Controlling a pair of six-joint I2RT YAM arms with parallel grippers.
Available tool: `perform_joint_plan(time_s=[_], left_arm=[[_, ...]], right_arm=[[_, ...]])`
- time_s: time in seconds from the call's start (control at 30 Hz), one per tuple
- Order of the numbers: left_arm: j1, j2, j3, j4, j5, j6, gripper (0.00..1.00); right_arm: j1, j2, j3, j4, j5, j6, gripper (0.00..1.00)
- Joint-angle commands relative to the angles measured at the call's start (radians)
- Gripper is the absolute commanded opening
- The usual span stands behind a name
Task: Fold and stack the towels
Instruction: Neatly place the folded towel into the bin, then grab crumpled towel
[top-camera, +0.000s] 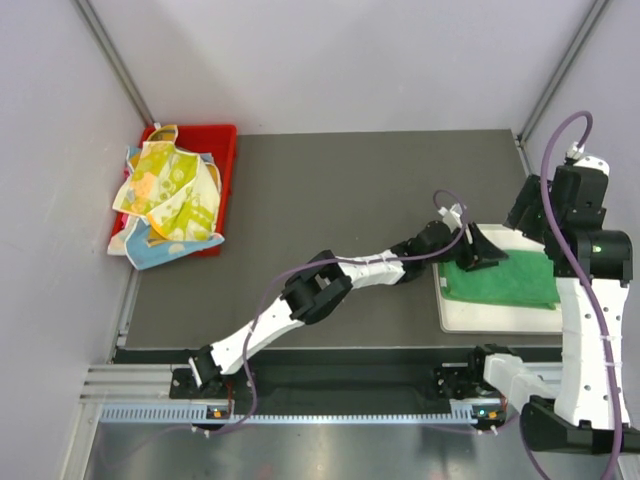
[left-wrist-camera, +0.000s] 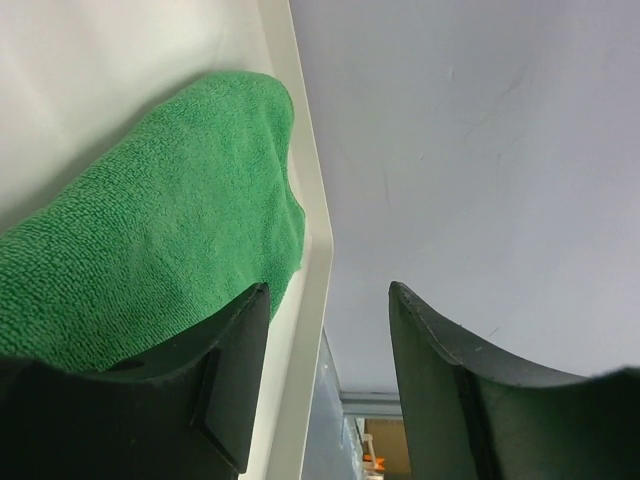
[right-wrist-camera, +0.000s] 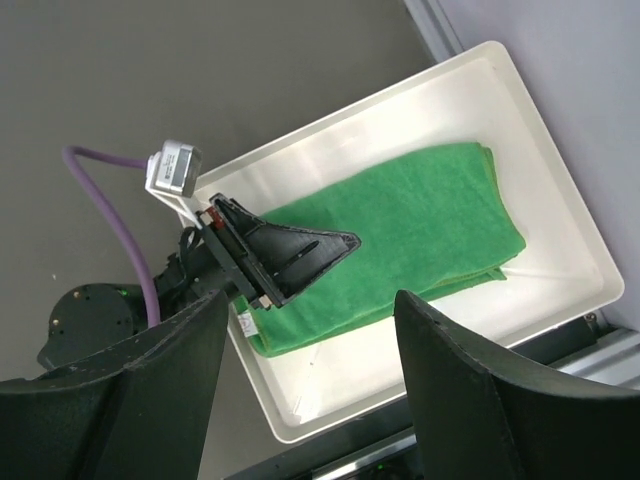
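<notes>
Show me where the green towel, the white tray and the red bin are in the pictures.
green towel (right-wrist-camera: 430, 220), right wrist view, middle of its top face.
white tray (right-wrist-camera: 400, 130), right wrist view, bare floor beside the towel.
red bin (top-camera: 222, 140), top external view, its bare red corner.

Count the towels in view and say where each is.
3 distinguishable: a folded green towel in the white tray; a yellow patterned towel atop the pile in the red bin; a light blue towel beneath it. The pile may hide more.
</notes>
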Motion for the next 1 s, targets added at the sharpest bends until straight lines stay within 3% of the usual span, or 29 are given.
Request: perform_joint_plan(time_s=[0.0, 0.23, 0.4, 0.5, 0.6, 0.7, 0.83, 0.97], left_arm=[[0.008, -0.153, -0.059, -0.024, 0.016, 0.072, 0.55], [0.022, -0.340, -0.240, -0.201, -0.070, 0.181, 0.53], [0.037, -0.503, -0.489, -0.262, -0.170, 0.254, 0.51], [0.037, -0.635, -0.604, -0.355, -0.274, 0.372, 0.50], [0.051, -0.758, -0.690, -0.499, -0.421, 0.463, 0.49], [0.096, -0.873, -0.767, -0.646, -0.535, 0.518, 0.49], [0.235, -1.011, -0.822, -0.835, -0.662, 0.578, 0.50], [0.404, -1.129, -0.814, -0.990, -0.815, 0.647, 0.51]], right_arm=[[-0.038, 0.000, -0.003, 0.061, -0.089, -0.017, 0.68], [-0.079, 0.023, -0.036, 0.109, -0.171, 0.003, 0.69], [-0.084, 0.049, -0.054, 0.169, -0.253, 0.032, 0.70], [-0.076, 0.059, -0.114, 0.251, -0.344, 0.058, 0.71], [-0.002, 0.086, -0.173, 0.340, -0.352, 0.096, 0.71], [0.182, 0.140, -0.203, 0.431, -0.252, 0.136, 0.73], [0.366, 0.242, -0.221, 0.540, -0.214, 0.172, 0.73], [0.451, 0.332, -0.215, 0.658, -0.226, 0.195, 0.73]])
